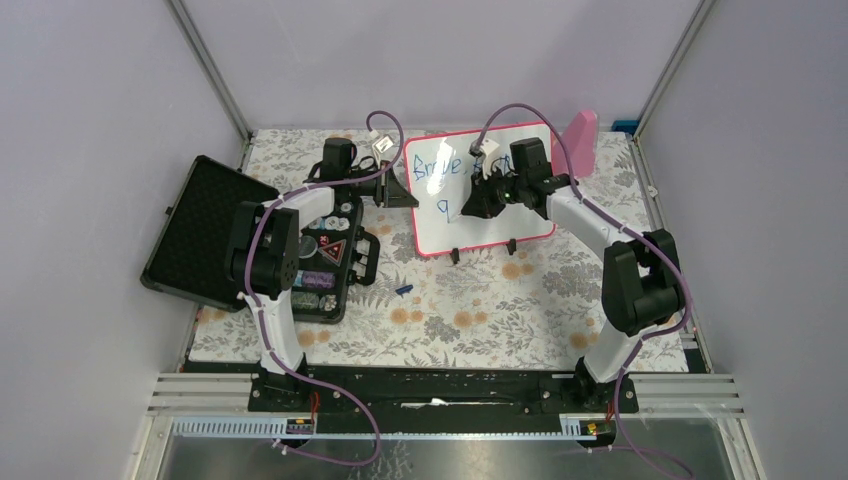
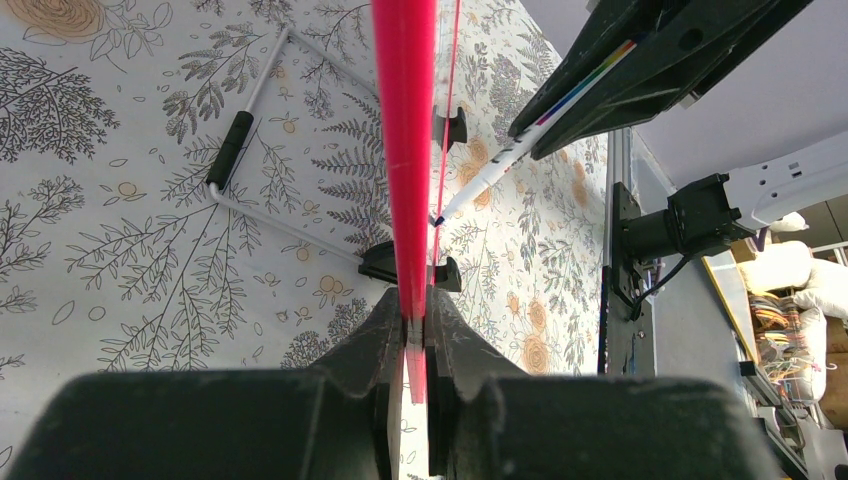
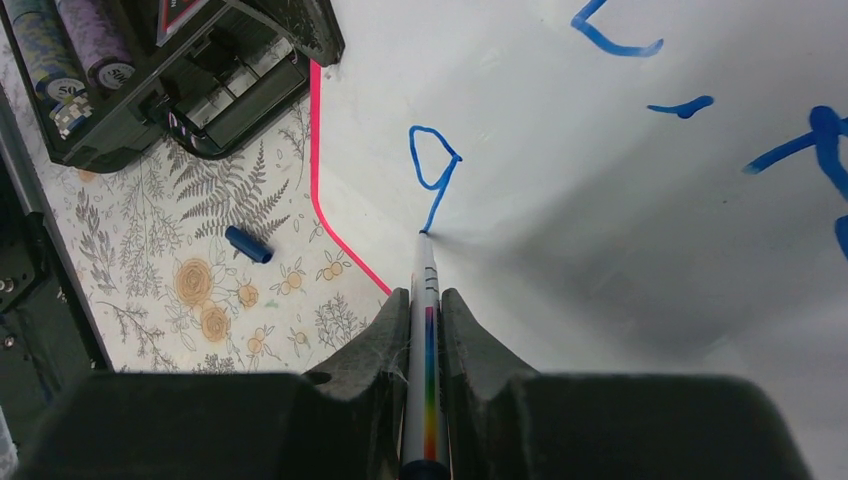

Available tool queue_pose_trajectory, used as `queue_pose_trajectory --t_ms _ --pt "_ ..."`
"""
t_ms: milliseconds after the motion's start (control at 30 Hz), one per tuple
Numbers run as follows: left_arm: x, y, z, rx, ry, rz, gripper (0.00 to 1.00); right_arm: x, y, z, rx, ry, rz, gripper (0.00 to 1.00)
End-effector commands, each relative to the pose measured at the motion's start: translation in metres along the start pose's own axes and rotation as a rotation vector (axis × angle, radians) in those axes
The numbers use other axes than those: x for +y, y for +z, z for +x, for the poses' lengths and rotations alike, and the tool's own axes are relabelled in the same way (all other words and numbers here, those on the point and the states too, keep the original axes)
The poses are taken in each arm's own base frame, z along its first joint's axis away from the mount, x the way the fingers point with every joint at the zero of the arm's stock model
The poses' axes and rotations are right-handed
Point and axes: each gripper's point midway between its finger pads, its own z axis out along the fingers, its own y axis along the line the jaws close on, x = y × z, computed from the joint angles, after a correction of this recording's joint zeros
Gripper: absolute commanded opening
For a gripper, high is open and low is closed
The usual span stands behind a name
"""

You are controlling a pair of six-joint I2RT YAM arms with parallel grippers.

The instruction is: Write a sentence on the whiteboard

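The flowered table [image 1: 470, 320] carries the whiteboard [image 1: 445, 225] near its far edge. The left gripper [image 2: 412, 318] pinches its frame, the right gripper [image 3: 425, 300] clamps the marker [image 3: 424, 265]. The sentence [image 1: 440, 163] has its first line and one "g"; the rest, I judge, remains.

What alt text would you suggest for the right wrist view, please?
The right gripper holds a marker with its tip on the whiteboard, at the tail of a blue letter g. A blue cap lies on the floral tablecloth.

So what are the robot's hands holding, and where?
Left fingers pinch the whiteboard by its red edge; right fingers grip the marker around its barrel.
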Motion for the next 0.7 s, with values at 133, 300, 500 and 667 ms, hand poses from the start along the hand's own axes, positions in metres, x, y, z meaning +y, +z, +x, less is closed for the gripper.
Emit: queue_pose_trajectory --t_ms 133,300,500,667 --pt "-0.011 -0.003 -0.015 -0.018 0.075 0.036 0.0 0.015 0.003 -0.018 -0.042 -0.065 -0.013 0.0" --pt "-0.009 -0.003 -0.013 -0.016 0.067 0.036 0.0 0.022 0.007 -0.026 -0.051 -0.081 -0.025 0.0" --pt "-0.009 -0.003 -0.014 -0.016 0.067 0.035 0.0 0.028 0.001 -0.038 -0.072 -0.085 -0.035 0.0" --pt "-0.01 -0.003 -0.014 -0.015 0.066 0.037 0.0 0.043 -0.016 -0.052 -0.116 -0.07 -0.086 0.0"
